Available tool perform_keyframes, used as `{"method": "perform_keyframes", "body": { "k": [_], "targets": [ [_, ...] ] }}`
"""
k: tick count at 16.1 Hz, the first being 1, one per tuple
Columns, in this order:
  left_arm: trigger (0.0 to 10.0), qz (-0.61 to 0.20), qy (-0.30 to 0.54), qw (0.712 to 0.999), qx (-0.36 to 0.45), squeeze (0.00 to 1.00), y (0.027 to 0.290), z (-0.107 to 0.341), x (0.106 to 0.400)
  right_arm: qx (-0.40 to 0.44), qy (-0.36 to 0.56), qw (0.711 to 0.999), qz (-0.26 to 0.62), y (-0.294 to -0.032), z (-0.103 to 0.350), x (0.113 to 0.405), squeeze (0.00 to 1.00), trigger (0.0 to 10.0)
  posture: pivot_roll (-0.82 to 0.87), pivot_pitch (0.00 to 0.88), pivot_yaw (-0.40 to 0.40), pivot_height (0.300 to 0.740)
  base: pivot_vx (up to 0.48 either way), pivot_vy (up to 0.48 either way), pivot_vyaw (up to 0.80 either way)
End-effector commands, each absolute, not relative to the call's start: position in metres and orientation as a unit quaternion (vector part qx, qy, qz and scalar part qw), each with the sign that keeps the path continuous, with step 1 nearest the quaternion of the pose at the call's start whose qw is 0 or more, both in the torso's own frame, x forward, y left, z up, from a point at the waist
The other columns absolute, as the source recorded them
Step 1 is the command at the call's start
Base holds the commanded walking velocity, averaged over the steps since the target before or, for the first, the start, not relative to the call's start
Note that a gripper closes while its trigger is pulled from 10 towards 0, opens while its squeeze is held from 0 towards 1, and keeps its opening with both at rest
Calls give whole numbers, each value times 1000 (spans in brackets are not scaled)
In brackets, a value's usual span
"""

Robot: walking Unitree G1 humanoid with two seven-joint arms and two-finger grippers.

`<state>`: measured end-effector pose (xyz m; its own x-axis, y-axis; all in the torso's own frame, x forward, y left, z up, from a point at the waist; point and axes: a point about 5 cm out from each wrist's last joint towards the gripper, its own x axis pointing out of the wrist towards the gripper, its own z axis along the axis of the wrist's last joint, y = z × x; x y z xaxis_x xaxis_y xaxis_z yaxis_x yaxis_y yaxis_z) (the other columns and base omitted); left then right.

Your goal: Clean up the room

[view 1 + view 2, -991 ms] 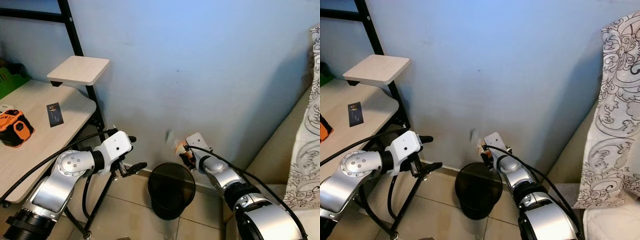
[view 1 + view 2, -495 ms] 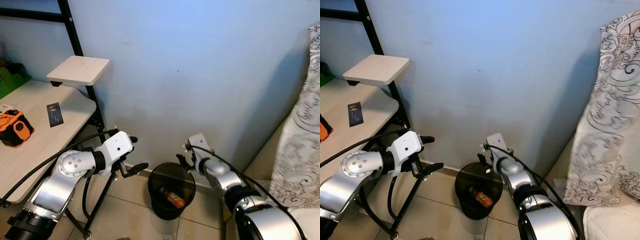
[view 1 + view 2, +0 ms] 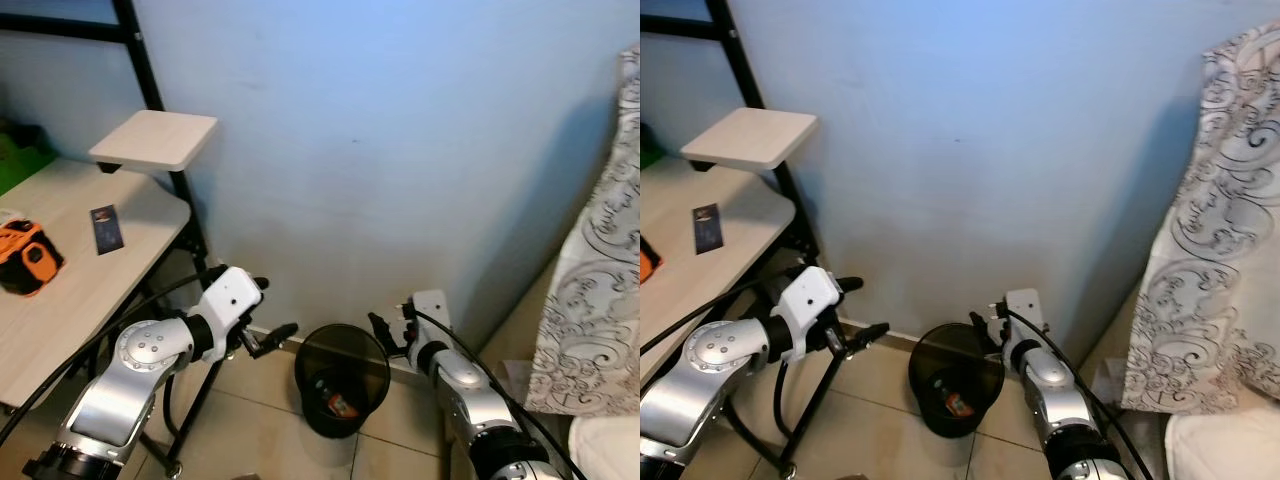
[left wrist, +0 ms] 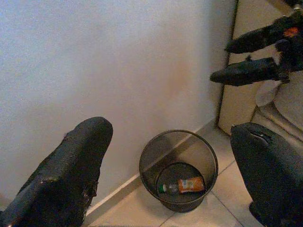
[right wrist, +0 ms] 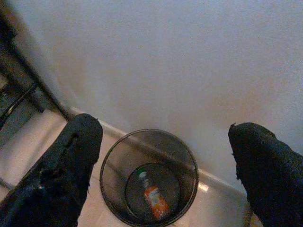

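A black mesh waste bin stands on the tiled floor against the blue wall. A small orange bottle lies on its side at the bottom of the bin, also seen as the orange bottle in the left wrist view. My right gripper hovers open just right of the bin's rim, with nothing between its fingers. My left gripper hangs open to the left of the bin, a little above it, and is also empty.
A pale wooden desk on a black metal frame stands at the left, with an orange tool, a dark card and a small raised shelf. A patterned cloth hangs at the right.
My right gripper opened and let go of the orange bottle, which dropped into the bin. The right arm then drew back to the right. The left arm has barely moved.
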<state>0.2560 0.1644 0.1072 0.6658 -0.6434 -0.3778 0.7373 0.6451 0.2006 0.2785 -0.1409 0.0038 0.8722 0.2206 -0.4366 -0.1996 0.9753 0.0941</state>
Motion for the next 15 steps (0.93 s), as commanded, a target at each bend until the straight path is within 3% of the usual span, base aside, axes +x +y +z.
{"method": "perform_keyframes", "body": {
  "k": [1,5,9,15],
  "targets": [
    [10000,-350,133,916,147,0,167,108,255,52,213,973,67,-146,7,274,1000,10000,8,0,-3,740,0,0,-775],
    [10000,-223,168,952,122,0,175,89,263,107,184,977,-9,-154,18,264,1000,10000,-56,0,45,740,0,0,-773],
    [10000,-197,155,958,137,0,176,94,263,107,169,980,-21,-161,25,262,1000,10000,-4,0,-10,740,0,0,-788],
    [10000,-187,143,961,144,0,172,99,273,110,145,983,-16,-152,42,274,1000,10000,-9,0,-2,740,0,0,-788]
  ]
}}
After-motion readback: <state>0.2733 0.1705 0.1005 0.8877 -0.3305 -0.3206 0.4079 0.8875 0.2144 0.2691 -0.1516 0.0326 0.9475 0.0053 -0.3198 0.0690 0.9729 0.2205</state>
